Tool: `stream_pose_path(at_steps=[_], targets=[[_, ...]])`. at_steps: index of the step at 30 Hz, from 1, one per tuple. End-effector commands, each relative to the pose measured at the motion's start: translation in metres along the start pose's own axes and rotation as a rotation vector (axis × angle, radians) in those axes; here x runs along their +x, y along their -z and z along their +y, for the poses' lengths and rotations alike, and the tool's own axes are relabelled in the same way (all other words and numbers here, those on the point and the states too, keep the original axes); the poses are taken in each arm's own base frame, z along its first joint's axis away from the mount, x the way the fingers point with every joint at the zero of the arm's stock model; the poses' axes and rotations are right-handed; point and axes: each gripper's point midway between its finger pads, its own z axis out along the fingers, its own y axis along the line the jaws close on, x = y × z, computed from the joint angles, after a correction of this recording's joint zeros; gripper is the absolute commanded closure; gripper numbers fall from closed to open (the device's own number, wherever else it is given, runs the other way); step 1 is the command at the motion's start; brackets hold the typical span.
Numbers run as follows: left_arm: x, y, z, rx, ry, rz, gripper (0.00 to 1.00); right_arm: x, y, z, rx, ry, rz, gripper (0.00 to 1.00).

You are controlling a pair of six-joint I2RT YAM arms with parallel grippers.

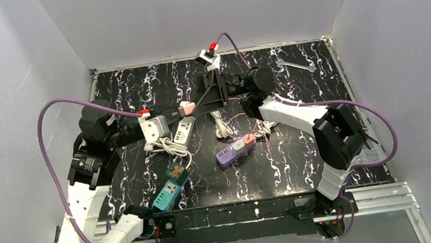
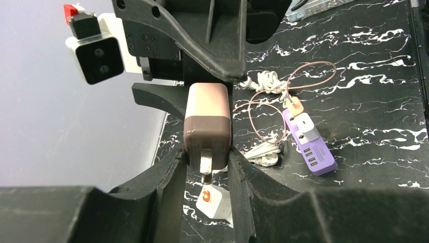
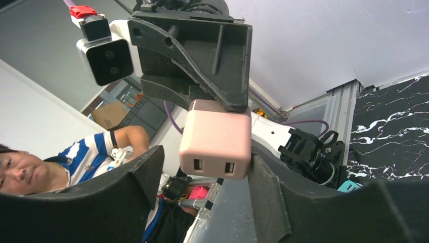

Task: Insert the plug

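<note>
Over marbled table point(image 1: 305, 166), white walls point(image 1: 199, 12), left fingers point(image 2: 168, 182) clamp plug point(image 2: 207, 126), right fingers point(image 3: 146, 174) parted.

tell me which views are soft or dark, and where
Top external: even light, reasonably sharp all over. Left wrist: pink charger crisp and well lit, left claw fingers black and soft along the bottom. Right wrist: charger sharp, right claw fingers dark and blurred, surface detail lost.

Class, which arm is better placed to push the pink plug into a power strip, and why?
Probably right. The right gripper straddles the pink plug, prongs pointing away; the left gripper clamps it with the prongs facing its own wrist.
</note>
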Motion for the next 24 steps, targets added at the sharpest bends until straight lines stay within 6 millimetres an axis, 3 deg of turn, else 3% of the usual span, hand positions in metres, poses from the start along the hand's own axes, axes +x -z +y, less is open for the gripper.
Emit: stream_pose_path(at_steps=[1,4,8,9,10,14,15,17,18,20,22,24], targets=[[0.010,-0.002,-0.019,0.072,0.033,0.009,1.00,-0.012,-0.007,0.044,-0.069,0.148,-0.005,0.29],[0.011,-0.002,-0.020,0.076,0.033,0.011,1.00,-0.009,-0.006,0.042,-0.061,0.142,0.009,0.31],[0.011,-0.002,-0.022,0.083,0.025,0.009,1.00,-0.008,-0.005,0.038,-0.048,0.132,0.010,0.52],[0.011,-0.001,-0.023,0.087,0.026,0.006,1.00,-0.008,-0.005,0.037,-0.044,0.127,0.011,0.46],[0.010,-0.001,-0.024,0.090,0.025,0.004,1.00,-0.008,-0.006,0.035,-0.039,0.123,0.014,0.62],[0.013,-0.002,-0.025,0.094,0.042,0.013,1.00,-0.009,-0.005,0.026,-0.010,0.119,0.025,0.83],[0.015,-0.002,-0.025,0.091,0.059,0.022,0.94,-0.010,-0.003,0.021,0.011,0.130,0.026,0.85],[0.025,-0.005,-0.021,0.071,0.132,0.059,0.32,-0.015,0.004,0.003,0.105,0.181,0.019,0.88],[0.032,-0.006,-0.021,0.063,0.167,0.084,0.23,-0.019,0.013,-0.014,0.186,0.221,0.005,0.89],[0.049,-0.008,-0.019,0.038,0.221,0.140,0.15,-0.018,0.038,-0.060,0.434,0.305,0.019,0.98],[0.067,-0.011,-0.014,-0.007,0.288,0.197,0.02,-0.014,0.070,-0.102,0.672,0.414,0.071,0.99],[0.085,-0.014,-0.012,-0.029,0.366,0.246,0.02,-0.012,0.097,-0.128,0.790,0.471,0.075,0.99]])
